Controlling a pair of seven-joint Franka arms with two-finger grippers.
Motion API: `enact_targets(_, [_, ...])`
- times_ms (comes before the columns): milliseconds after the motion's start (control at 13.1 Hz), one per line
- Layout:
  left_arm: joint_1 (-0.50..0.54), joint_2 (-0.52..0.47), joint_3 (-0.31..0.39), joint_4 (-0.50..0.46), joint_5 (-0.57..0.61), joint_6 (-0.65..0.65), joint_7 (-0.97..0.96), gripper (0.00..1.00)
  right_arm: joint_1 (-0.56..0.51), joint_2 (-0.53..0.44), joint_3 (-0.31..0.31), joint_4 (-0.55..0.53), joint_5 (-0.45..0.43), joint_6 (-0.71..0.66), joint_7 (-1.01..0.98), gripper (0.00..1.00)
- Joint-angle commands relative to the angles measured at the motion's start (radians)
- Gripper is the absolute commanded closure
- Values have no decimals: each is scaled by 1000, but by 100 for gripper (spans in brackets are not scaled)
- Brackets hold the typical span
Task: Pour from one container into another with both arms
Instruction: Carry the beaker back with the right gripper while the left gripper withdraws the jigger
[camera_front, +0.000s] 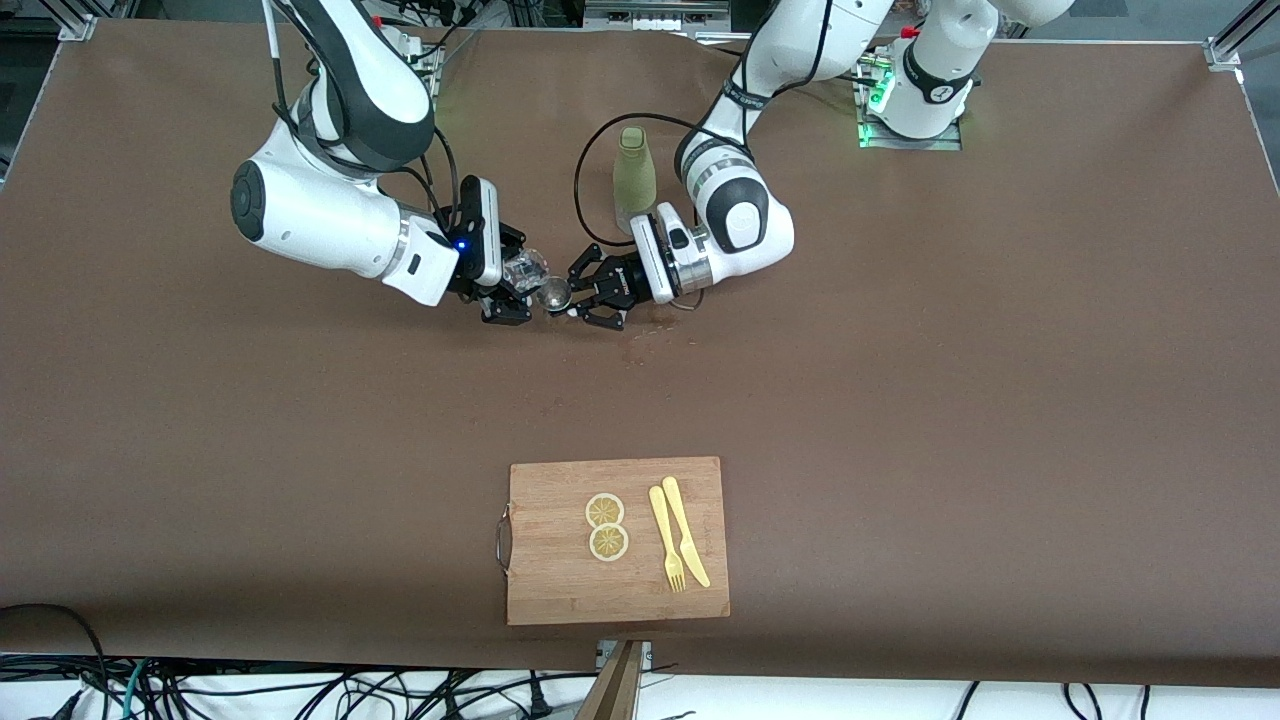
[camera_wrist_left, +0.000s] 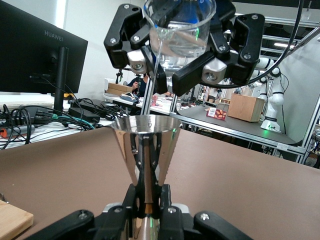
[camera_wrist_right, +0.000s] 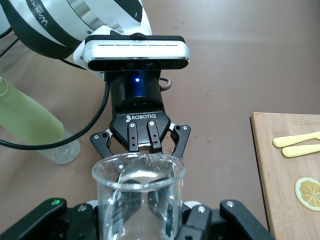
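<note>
Both arms meet over the middle of the table. My right gripper (camera_front: 508, 292) is shut on a clear glass beaker (camera_front: 526, 268), tipped toward my left gripper (camera_front: 588, 292). That one is shut on the narrow waist of a shiny metal cone cup (camera_front: 553, 293). In the left wrist view the cup (camera_wrist_left: 146, 145) stands upright in my left gripper (camera_wrist_left: 148, 197), with the beaker (camera_wrist_left: 180, 30) tilted just above its mouth. A thin clear thread runs from the beaker's lip toward the cup. In the right wrist view the beaker (camera_wrist_right: 137, 200) partly hides my left gripper.
A pale green bottle (camera_front: 634, 170) stands on the table close beside the left arm's wrist, farther from the front camera. A wooden cutting board (camera_front: 560, 590) near the front edge carries two lemon slices (camera_front: 605, 525), a yellow fork and a knife (camera_front: 678, 540).
</note>
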Motion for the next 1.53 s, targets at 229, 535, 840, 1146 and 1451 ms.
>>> enact_targets(229, [6, -25, -18, -7, -137, 21, 42, 100, -8, -14, 6, -5, 126, -10, -14, 96])
enact_targets(535, [27, -27, -34, -18, -135, 21, 47, 100, -18, -22, -4, -17, 361, -66, -181, 96])
enact_targets(840, [298, -65, -272, -79, -115, 18, 170, 100, -45, -70, -143, -13, 430, -328, -268, 96])
enact_targets(1146, [584, -68, -442, -185, 71, -55, 194, 100, -81, -41, -352, -20, 438, -672, -485, 95])
enact_targets(1451, [809, -67, -442, -289, 389, -210, 183, 100, -89, 82, -524, -52, 417, -844, -793, 95])
